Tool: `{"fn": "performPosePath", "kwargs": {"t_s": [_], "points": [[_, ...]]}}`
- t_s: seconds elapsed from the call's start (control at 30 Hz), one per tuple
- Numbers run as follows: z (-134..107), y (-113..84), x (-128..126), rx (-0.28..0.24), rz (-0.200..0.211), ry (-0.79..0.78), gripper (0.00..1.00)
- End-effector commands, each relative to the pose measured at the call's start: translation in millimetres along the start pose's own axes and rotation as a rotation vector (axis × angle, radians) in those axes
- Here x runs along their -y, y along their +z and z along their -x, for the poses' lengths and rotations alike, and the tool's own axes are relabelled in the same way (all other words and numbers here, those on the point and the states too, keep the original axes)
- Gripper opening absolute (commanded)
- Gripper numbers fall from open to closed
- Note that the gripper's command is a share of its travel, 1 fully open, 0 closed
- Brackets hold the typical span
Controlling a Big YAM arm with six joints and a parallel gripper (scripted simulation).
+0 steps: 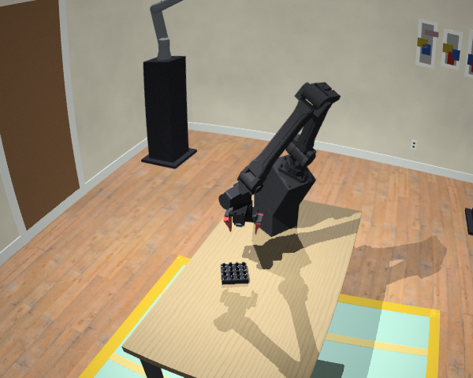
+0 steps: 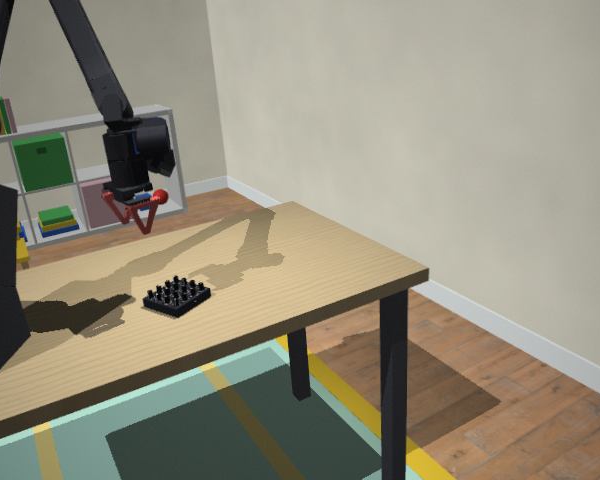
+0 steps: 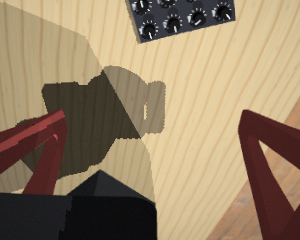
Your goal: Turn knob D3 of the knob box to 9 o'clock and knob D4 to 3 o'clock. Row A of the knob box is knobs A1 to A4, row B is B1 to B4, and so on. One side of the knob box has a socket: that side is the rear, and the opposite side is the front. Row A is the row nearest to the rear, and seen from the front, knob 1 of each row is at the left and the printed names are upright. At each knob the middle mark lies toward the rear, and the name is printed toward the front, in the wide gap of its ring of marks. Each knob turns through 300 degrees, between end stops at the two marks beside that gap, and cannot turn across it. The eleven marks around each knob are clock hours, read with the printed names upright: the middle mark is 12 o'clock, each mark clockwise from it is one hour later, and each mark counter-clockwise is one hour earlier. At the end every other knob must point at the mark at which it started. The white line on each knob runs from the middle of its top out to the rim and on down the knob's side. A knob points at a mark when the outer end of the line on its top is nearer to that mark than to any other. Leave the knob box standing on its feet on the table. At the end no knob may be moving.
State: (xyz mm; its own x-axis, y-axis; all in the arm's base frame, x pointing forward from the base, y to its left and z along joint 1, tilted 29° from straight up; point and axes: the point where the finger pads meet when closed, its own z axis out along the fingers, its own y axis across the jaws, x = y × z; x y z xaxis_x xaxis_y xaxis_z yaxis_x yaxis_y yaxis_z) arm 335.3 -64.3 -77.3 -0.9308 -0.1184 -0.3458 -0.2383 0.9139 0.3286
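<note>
The black knob box (image 1: 234,281) (image 2: 192,302) (image 3: 159,14) stands flat on the table. The wrist view shows only part of it, at the top, with its front to the left. Knob D4 (image 3: 148,30) is at the near left corner there; its white line points down the image, at about 3 o'clock. Knob D3 (image 3: 141,6) is just above it, close to the image edge; its line points up the image, at about 9 o'clock. My gripper (image 1: 243,231) (image 2: 135,227) (image 3: 152,119) is wide open and empty, above the table on the arm-base side of the box, touching nothing.
Knobs C4 (image 3: 173,24), B4 (image 3: 197,18) and A4 (image 3: 222,12) continue the near line of knobs. The wooden table (image 1: 195,325) (image 2: 310,268) carries arm shadows. A shelf (image 2: 179,175) stands beyond it, and a dark pedestal (image 1: 165,109) stands on the floor.
</note>
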Motion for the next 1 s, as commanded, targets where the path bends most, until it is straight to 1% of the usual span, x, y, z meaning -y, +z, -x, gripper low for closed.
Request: {"fn": "performPosePath", "kwargs": {"t_s": [0.0,0.03,0.1,0.27,0.97], "points": [[8.0,-12.7,3.8,0.019,-0.01,-0.031,1.0],[9.4,-10.8,0.0,0.015,-0.005,-0.042,1.0],[4.5,-5.9,-0.4,0.001,0.004,-0.035,1.0],[6.4,-5.9,1.0,0.008,-0.002,-0.039,1.0],[6.4,-5.9,1.0,0.008,-0.002,-0.038,1.0]]}}
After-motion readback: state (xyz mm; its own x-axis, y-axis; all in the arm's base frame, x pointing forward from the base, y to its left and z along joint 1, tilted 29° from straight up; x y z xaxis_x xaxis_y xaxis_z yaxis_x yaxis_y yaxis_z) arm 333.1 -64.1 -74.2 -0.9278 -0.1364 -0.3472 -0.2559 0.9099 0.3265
